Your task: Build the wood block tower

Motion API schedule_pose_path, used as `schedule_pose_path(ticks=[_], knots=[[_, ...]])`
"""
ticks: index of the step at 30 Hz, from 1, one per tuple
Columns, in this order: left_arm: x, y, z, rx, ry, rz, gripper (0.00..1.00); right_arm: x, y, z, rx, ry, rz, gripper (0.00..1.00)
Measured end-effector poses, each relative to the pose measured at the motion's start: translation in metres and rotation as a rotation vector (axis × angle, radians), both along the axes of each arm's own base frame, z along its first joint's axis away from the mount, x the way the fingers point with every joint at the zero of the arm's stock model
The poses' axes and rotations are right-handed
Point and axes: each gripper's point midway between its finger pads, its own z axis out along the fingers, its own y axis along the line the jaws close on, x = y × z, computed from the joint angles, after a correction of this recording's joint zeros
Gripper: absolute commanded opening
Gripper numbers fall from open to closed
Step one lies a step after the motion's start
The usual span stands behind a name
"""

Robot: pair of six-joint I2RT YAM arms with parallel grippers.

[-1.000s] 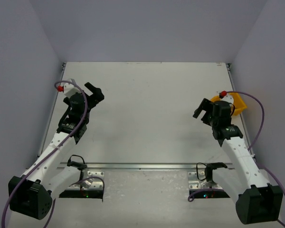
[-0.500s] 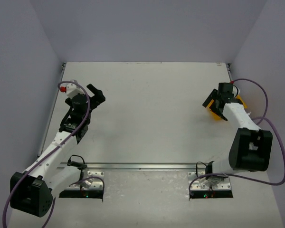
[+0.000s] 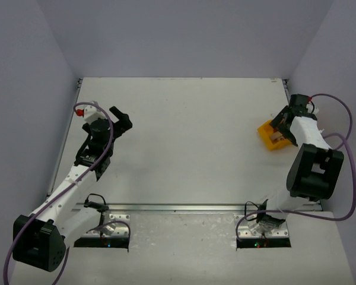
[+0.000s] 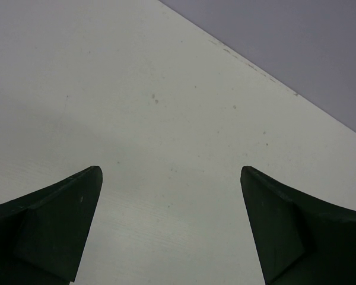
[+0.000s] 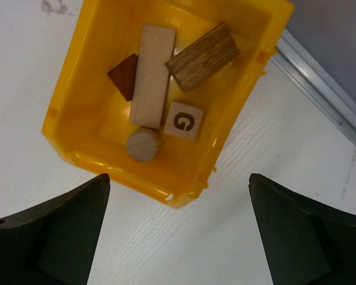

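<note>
Looking past your right gripper (image 5: pixel 177 184), jaws spread and empty, you see one glossy yellow plastic bin (image 5: pixel 77 142) holding five wooden pieces — pale flat plank (image 5: pixel 151 74), grained brown slab (image 5: pixel 203 56), reddish triangle (image 5: pixel 124 76), G-stamped cube (image 5: pixel 183 120), round peg (image 5: pixel 143 145) — while your left gripper (image 4: pixel 171 172) gapes, holding nothing, above the table (image 4: pixel 166 89).

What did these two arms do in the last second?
The right pincer swung out to the far right and now hangs over the yellow bin of wooden blocks. Nothing grabbed. The left pincer barely shifted; both stay open and empty.
</note>
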Motion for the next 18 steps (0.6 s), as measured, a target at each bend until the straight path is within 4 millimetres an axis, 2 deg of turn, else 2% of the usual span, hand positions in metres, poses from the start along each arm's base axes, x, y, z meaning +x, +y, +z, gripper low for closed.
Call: schedule_pose_path(ticks=[5, 11, 18], knots=[[0.001, -0.001, 0.003, -0.003, -0.012, -0.001, 1.00, -0.005, -0.030, -0.004, -0.008, 0.020, -0.079, 0.91], [0.002, -0.001, 0.002, -0.003, -0.013, -0.002, 1.00, 0.007, -0.042, -0.031, -0.011, 0.084, -0.050, 0.53], [0.002, -0.001, 0.002, -0.003, -0.012, -0.002, 1.00, 0.011, -0.043, -0.048, -0.008, 0.124, -0.031, 0.31]])
